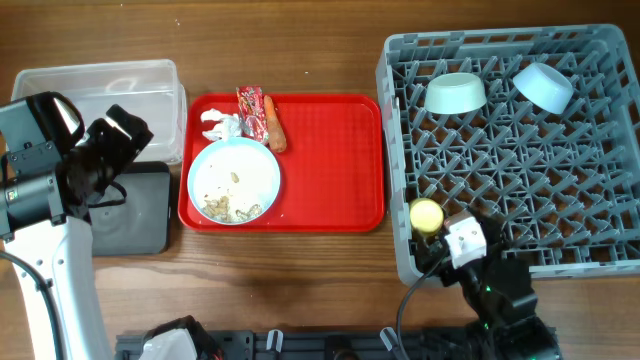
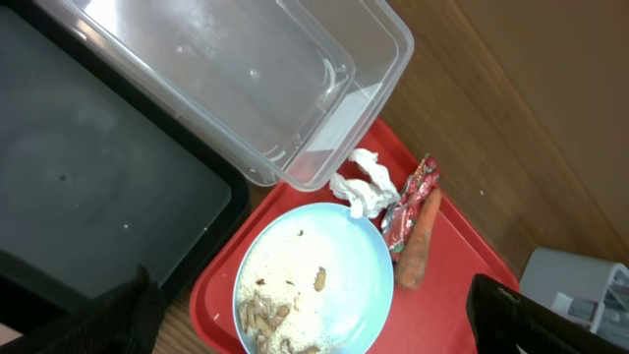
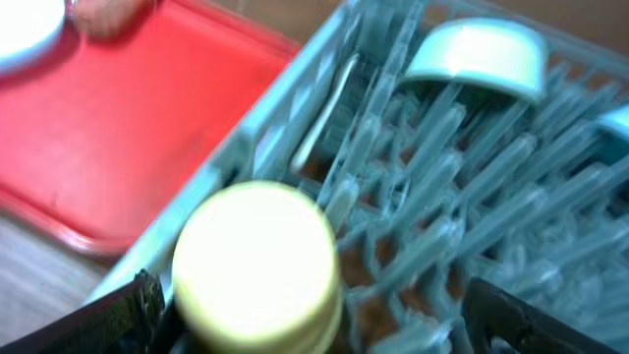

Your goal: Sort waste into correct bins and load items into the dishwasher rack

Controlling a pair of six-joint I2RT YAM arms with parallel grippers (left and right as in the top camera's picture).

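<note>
Two tools, both with jaws apart; left tool (image 2: 319, 310): empty, hanging over the black tray (image 2: 88, 206) and clear tub (image 2: 246, 79); right tool (image 3: 314, 310): straddling the yellow cup (image 3: 257, 261), apparently without clamping it, though the blur leaves some doubt.
Cup location: front-left corner of the dishwasher rack (image 1: 393, 150), close to the rim; whether it is seated among pegs cannot be told.
Hazard: a careless pull-back could clip the cup and roll it over the rim onto the counter (image 1: 300, 280) or red tray (image 1: 330, 160).
Stowed: pale green bowl (image 1: 455, 93); light blue bowl (image 1: 543, 87).
Outstanding on the red tray: tissue (image 1: 222, 126); wrapper (image 1: 250, 110); carrot (image 1: 273, 125); plate (image 1: 233, 180) carrying scraps (image 1: 230, 207); hazard: tilting the plate too soon scatters crumbs.
</note>
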